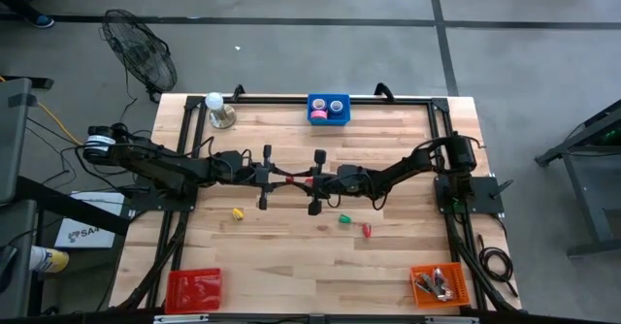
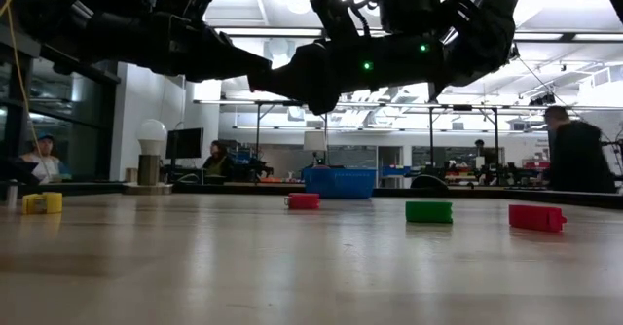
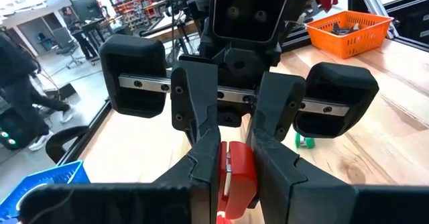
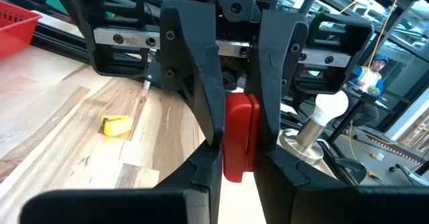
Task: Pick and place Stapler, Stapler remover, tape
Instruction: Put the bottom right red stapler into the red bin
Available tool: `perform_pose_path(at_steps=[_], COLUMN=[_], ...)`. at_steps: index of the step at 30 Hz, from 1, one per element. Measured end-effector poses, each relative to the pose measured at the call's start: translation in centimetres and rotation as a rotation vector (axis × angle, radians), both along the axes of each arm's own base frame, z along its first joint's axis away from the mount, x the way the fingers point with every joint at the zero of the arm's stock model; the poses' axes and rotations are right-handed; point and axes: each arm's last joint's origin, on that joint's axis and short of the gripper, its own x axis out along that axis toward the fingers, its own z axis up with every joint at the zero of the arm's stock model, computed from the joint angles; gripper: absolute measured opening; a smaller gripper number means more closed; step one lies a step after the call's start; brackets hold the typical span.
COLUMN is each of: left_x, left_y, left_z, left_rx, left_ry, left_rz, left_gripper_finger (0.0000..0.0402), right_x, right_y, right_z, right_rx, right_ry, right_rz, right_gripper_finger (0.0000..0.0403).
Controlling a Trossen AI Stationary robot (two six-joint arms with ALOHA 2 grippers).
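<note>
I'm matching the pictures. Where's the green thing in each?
High view: green thing on the table, just below centre.
Low view: on the table, right of centre.
Left wrist view: on the table, right of middle.
Right wrist view: not in it.
Landmark: blue bin, absent only from the right wrist view.

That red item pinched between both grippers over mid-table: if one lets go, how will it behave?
Probably rigid: the red item keeps straight edges between the fingers of the left gripper and of the right gripper. Likely light, since it is small beside the fingers. Its glossy faces look smooth, so it may pivot or slip in a single pinch.
</note>
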Motion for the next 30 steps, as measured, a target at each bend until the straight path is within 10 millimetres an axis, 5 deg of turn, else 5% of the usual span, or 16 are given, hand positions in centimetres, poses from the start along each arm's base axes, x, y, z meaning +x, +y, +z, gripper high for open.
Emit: perform_pose_path(at_steps=[19,30], left_x=[0.0,0.0], left_y=[0.0,0.0], left_z=[-0.1,0.0], left_rx=[-0.003,-0.001], left_ry=[0.009,0.003], left_rz=[-0.004,-0.009], left_gripper_finger=[0.006,0.006], right_x=[0.0,-0.3], right_y=[0.0,-0.2], right_z=[-0.4,-1.8], right_rx=[0.042,0.085], right_ry=[0.038,0.162], right_rz=[0.007,-0.033], right_gripper_finger=[0.0069,0.0163])
